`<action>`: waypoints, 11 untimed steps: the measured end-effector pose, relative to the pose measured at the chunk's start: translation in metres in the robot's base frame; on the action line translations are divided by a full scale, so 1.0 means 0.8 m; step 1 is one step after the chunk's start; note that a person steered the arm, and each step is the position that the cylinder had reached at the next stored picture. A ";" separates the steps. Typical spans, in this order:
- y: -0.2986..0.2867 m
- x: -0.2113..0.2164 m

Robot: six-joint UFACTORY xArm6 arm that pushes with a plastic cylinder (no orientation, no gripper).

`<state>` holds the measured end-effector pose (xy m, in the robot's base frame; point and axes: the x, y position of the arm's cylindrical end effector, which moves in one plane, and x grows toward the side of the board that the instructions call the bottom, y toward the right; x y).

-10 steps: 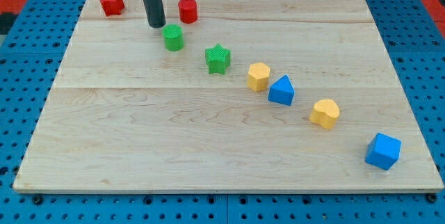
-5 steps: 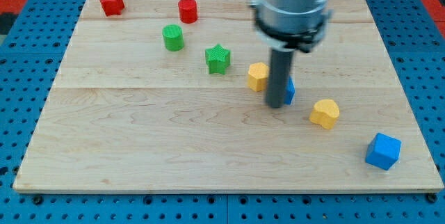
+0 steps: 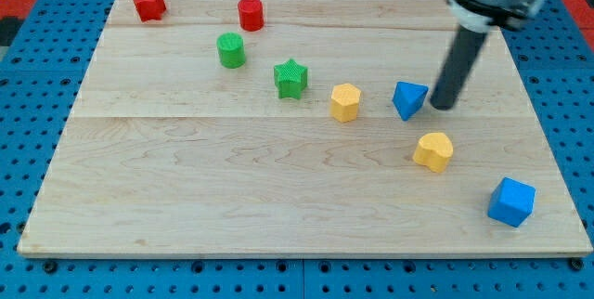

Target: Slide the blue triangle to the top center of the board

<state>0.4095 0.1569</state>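
Observation:
The blue triangle [image 3: 408,98] lies right of the board's middle, between the yellow hexagon block [image 3: 345,102] on its left and my rod on its right. My tip [image 3: 442,107] rests on the board just right of the blue triangle, very close to it or touching it. The rod slants up toward the view's top right. The wooden board [image 3: 278,178] fills most of the view.
A yellow heart-shaped block [image 3: 432,150] lies just below my tip. A blue cube [image 3: 511,201] sits at the bottom right. A green star [image 3: 290,78], a green cylinder [image 3: 231,50], a red cylinder [image 3: 251,13] and a red star-like block [image 3: 148,3] run toward the top left.
My tip swept from the top left across to the blue triangle, then to its right side. The blue triangle has moved right and up a little and has turned.

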 end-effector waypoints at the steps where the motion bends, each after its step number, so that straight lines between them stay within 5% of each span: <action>1: -0.059 -0.043; 2: 0.013 -0.008; 3: -0.052 0.009; 5: -0.093 -0.067; 8: -0.177 -0.067; 10: -0.171 -0.177; 11: -0.216 -0.166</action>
